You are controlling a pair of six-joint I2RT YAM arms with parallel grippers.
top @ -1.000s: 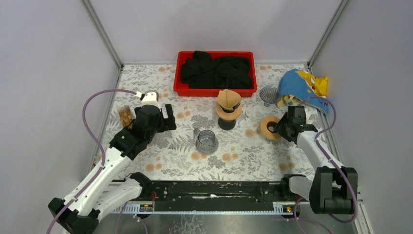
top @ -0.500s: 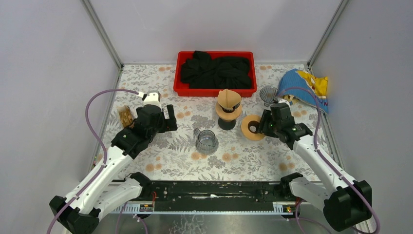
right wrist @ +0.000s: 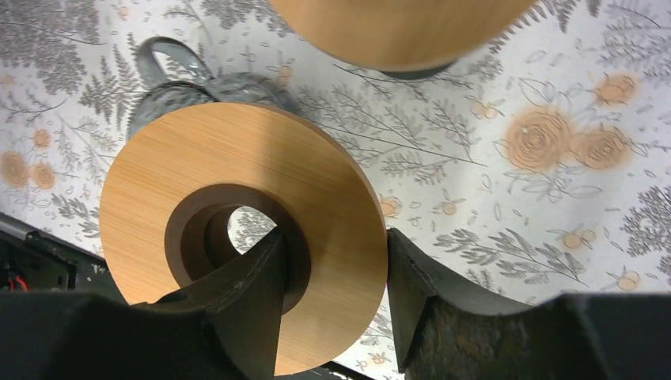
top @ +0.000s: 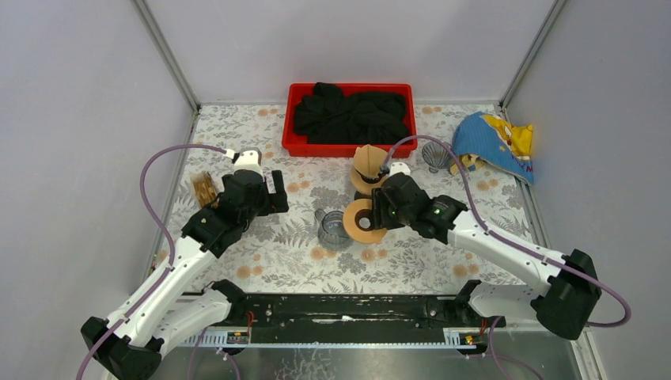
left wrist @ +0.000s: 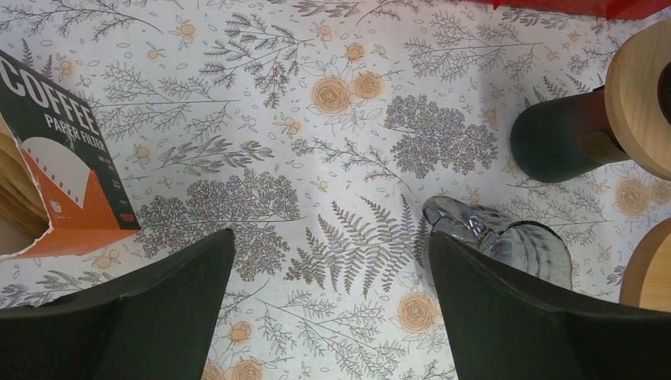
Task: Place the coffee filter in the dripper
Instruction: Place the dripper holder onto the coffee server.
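1. Clamped in the right hand (right wrist: 332,263): a wooden ring (right wrist: 237,174), with one finger through the centre hole and the other against the outer rim.
2. Held tilted, just right of a glass jug (top: 335,228), near the middle of the table (top: 269,253).
3. Just behind the ring: a dark stand (left wrist: 554,142) topped by a second wooden disc (left wrist: 637,87), with a tan paper filter (top: 370,161) standing in it as a cone.
4. Spread wide and gripping nothing: the left hand (left wrist: 328,237), above the flowered cloth, left of the jug and well apart from the ring.
5. Beside that hand, toward the left wall: a filter box (left wrist: 67,182), with more brown filters showing at its open end.
6. Farther back: a red tray (top: 297,146) full of black cloth (top: 352,111).
7. Right of the stand: a ribbed glass cone (top: 436,154), and past it a blue and yellow bag (top: 494,141) in the far right corner.
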